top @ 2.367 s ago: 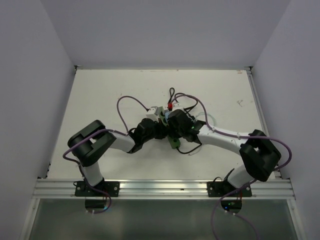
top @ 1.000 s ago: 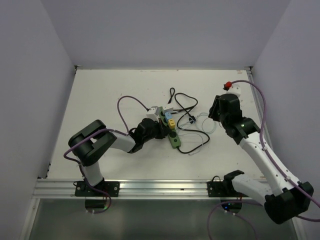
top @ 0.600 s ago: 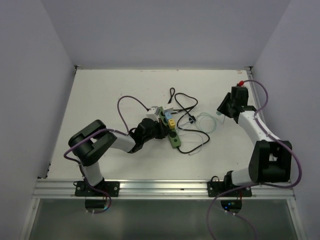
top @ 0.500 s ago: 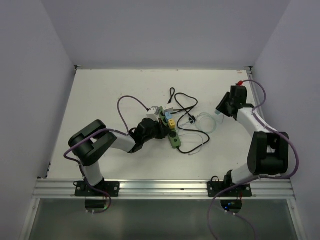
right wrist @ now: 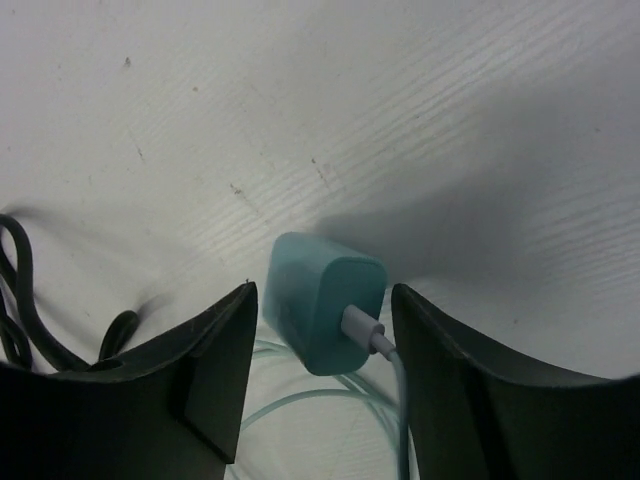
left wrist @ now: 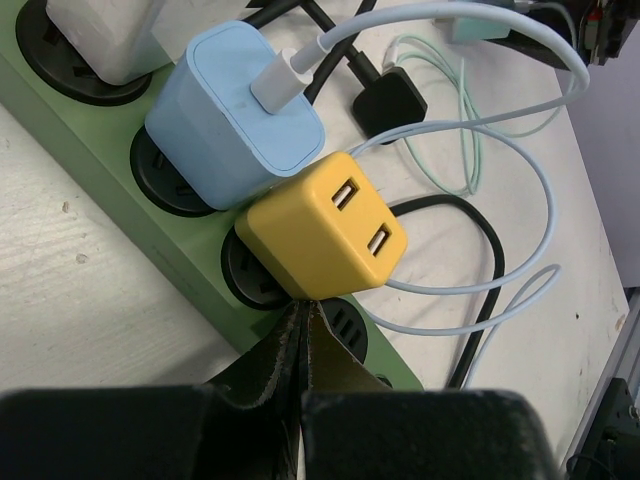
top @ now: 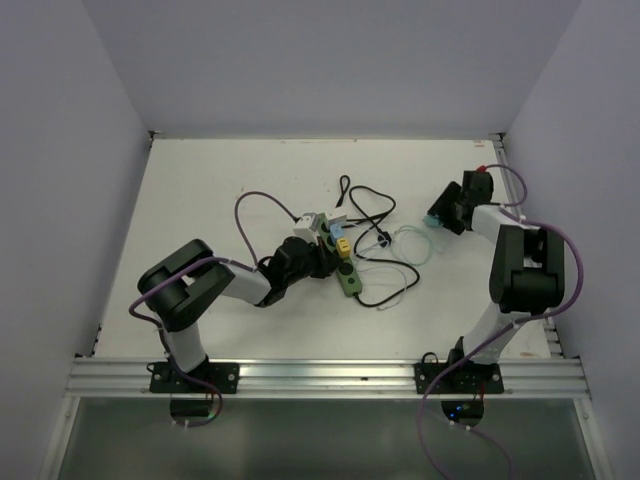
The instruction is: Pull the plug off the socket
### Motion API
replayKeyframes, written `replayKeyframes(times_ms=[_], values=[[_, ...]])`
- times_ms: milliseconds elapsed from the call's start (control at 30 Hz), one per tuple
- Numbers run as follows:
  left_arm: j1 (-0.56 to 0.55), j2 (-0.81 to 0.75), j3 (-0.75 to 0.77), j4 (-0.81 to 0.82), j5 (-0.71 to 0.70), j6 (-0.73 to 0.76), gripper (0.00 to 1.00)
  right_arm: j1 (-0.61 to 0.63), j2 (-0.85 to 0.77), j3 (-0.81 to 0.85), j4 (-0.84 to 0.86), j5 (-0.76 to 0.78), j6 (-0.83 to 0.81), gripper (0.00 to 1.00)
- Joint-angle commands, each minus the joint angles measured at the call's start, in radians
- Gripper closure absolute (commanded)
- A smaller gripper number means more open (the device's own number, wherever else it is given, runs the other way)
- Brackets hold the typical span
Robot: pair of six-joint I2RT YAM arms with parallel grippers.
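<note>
The green socket strip (top: 347, 279) lies at mid-table; in the left wrist view (left wrist: 110, 165) it carries a white plug (left wrist: 100, 30), a light blue charger (left wrist: 235, 125) and a yellow USB charger (left wrist: 325, 235). My left gripper (top: 321, 258) is shut and empty, its tips (left wrist: 303, 312) on the strip just below the yellow charger. My right gripper (top: 441, 214) is open at the far right. A teal charger plug (right wrist: 320, 312) lies on the table between its fingers (right wrist: 205, 365), untouched, and also shows in the top view (top: 434, 224).
A thin teal cable (top: 410, 241) runs in loops from the teal plug toward the strip. A black cord (top: 366, 206) and a pale blue cable (left wrist: 500, 170) lie tangled right of the strip. Side walls stand close to the table's left and right edges.
My right arm left the strip, swung to the far right with the teal plug, folded back and lowered; the plug now lies on the table between open fingers. The left arm stayed.
</note>
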Motion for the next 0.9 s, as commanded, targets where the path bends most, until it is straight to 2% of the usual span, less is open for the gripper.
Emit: replayKeyframes(times_ms=[0, 167, 367, 533, 667, 733, 767, 800, 867], values=[[0.006, 0.108, -0.052, -0.279, -0.053, 0.083, 1.0, -0.029, 0.011, 0.038, 0.03, -0.047, 0.006, 0.37], [0.006, 0.108, -0.05, -0.279, -0.052, 0.084, 1.0, -0.056, 0.003, 0.047, -0.039, -0.027, -0.011, 0.21], [0.006, 0.098, -0.061, -0.267, -0.039, 0.084, 1.0, -0.058, -0.093, 0.075, -0.164, 0.103, -0.048, 0.12], [0.007, 0.087, -0.072, -0.253, -0.033, 0.084, 1.0, -0.059, -0.191, 0.08, -0.223, 0.13, -0.051, 0.01], [0.007, 0.065, -0.095, -0.229, -0.03, 0.084, 1.0, -0.059, -0.286, 0.06, -0.235, 0.117, -0.048, 0.01], [0.006, 0.047, -0.116, -0.195, -0.026, 0.086, 1.0, -0.058, -0.346, 0.034, -0.211, 0.062, -0.05, 0.02], [0.007, 0.029, -0.136, -0.186, -0.026, 0.084, 1.0, -0.049, -0.409, -0.004, -0.159, 0.038, -0.053, 0.05], [0.007, 0.021, -0.144, -0.181, -0.03, 0.083, 1.0, -0.041, -0.437, -0.023, -0.133, -0.061, -0.065, 0.08], [0.007, 0.004, -0.159, -0.164, -0.032, 0.083, 1.0, 0.021, -0.499, -0.048, -0.115, -0.102, -0.109, 0.11]])
